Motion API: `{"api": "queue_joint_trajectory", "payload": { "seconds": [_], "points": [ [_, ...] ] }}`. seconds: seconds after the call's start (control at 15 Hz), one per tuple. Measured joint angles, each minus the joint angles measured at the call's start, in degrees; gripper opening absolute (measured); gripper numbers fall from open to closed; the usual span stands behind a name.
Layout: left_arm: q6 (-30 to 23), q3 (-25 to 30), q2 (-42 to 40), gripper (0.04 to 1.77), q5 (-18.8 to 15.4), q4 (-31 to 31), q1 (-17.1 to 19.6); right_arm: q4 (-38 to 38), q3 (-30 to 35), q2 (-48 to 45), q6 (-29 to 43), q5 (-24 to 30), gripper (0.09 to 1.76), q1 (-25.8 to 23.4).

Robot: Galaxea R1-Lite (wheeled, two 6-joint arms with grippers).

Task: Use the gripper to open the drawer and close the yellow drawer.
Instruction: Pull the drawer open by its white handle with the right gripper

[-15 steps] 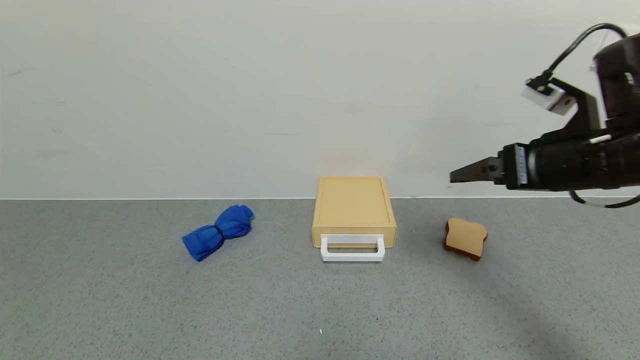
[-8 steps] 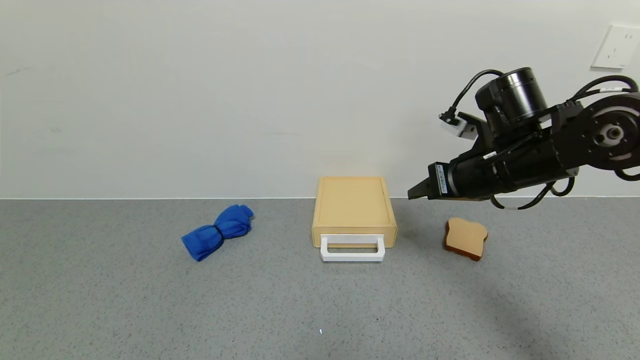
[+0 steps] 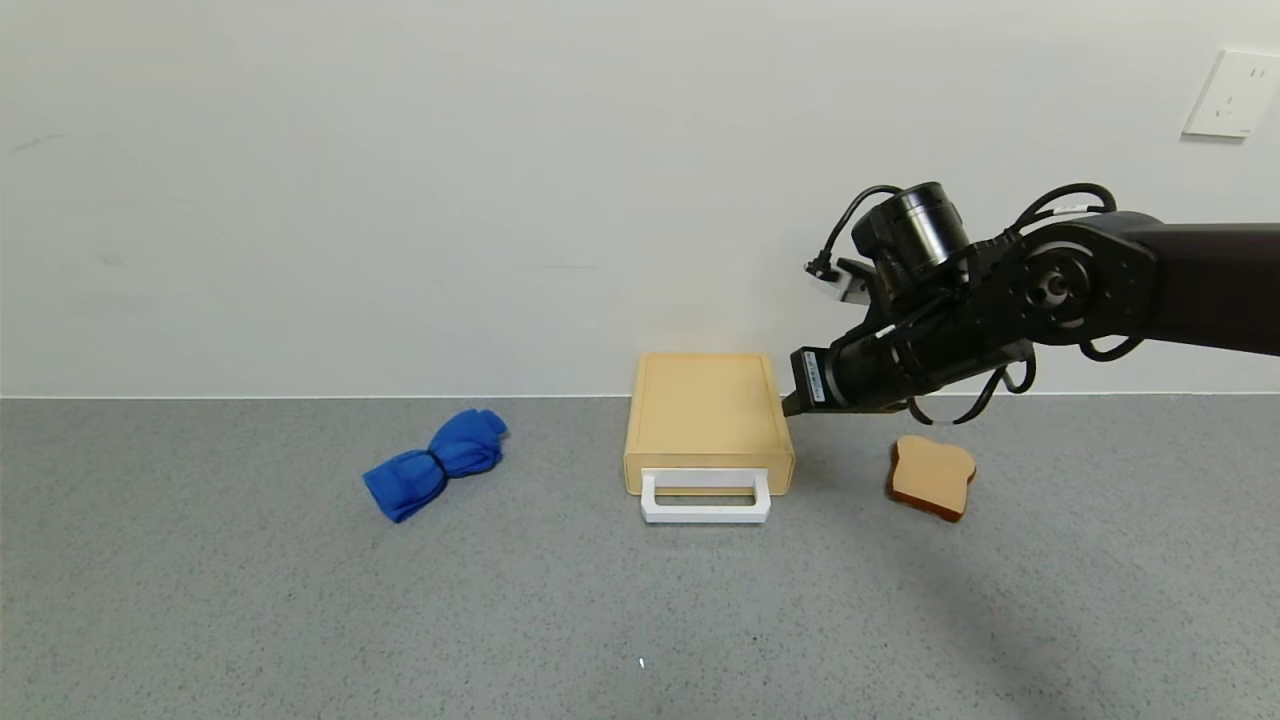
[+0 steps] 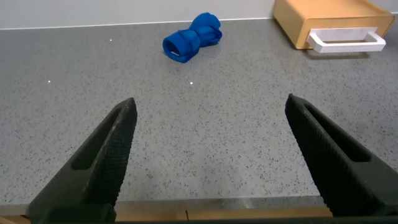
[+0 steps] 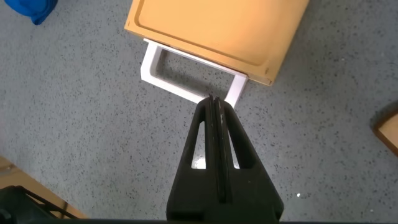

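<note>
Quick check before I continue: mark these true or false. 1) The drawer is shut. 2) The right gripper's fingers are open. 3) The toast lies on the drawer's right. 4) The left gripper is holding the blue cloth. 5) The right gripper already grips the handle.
1) True: the drawer is pushed in.
2) False: the right gripper has its fingers pressed together.
3) True: the toast lies to its right.
4) False: the left gripper is open and apart from the blue cloth.
5) False: it hangs above the white handle.

Tabletop (image 3: 250, 620): grey, speckled, matt. Drawer (image 3: 706, 410): smooth matt pale yellow body; handle (image 3: 705, 498): glossy white plastic. Bundle (image 3: 437, 463): soft blue cloth. Right hand (image 5: 214, 109): matt black.
</note>
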Motion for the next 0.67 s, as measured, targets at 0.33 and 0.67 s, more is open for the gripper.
{"api": "queue_joint_trajectory", "payload": {
  "seconds": [0.33,0.67],
  "points": [
    [0.0,0.0,0.0,1.72,0.0,0.0,0.0,0.3,-4.0,4.4,1.0,1.8,0.11,0.5],
    [0.0,0.0,0.0,1.72,0.0,0.0,0.0,0.3,-5.3,6.7,2.4,4.9,0.11,0.9]
  ]
}}
